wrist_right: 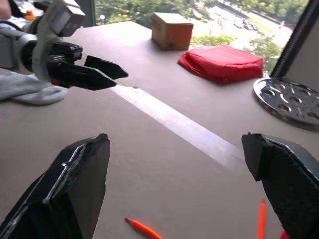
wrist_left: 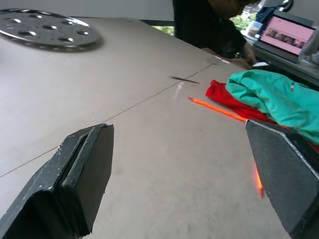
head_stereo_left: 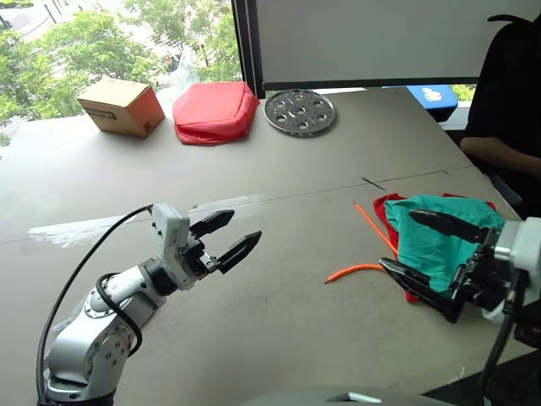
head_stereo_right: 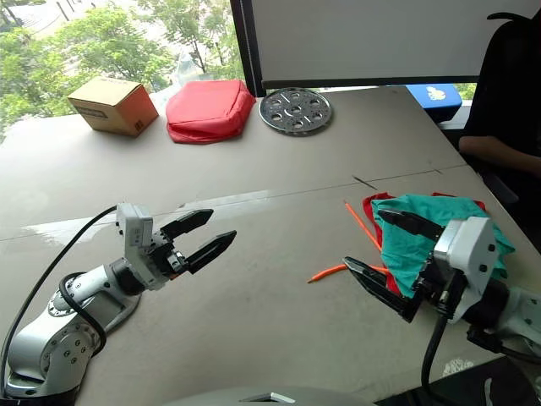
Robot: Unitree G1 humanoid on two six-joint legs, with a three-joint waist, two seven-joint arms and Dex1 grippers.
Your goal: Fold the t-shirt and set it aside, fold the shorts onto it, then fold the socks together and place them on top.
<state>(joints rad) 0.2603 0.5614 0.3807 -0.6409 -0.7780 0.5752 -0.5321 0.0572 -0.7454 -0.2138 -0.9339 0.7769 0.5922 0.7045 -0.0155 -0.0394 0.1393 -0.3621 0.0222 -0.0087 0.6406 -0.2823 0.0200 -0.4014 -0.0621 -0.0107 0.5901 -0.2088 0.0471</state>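
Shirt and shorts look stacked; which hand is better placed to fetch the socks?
Left, probably. In the right wrist view the socks lie just behind the open left hand; the right hand hovers open at the shorts.

The t-shirt (head_stereo_left: pixel 390 211) lies mostly hidden beneath the shorts (head_stereo_left: pixel 439 237), showing just red edges, so its fold cannot be judged. The right gripper (head_stereo_left: pixel 423 254) stands in front of the shorts' near edge, covering part of it. The socks (wrist_right: pixel 30 89) show in the right wrist view partly behind the left gripper (wrist_right: pixel 107 74) and run off the picture's edge. A seated person (head_stereo_left: pixel 507 101) is cut off at the right
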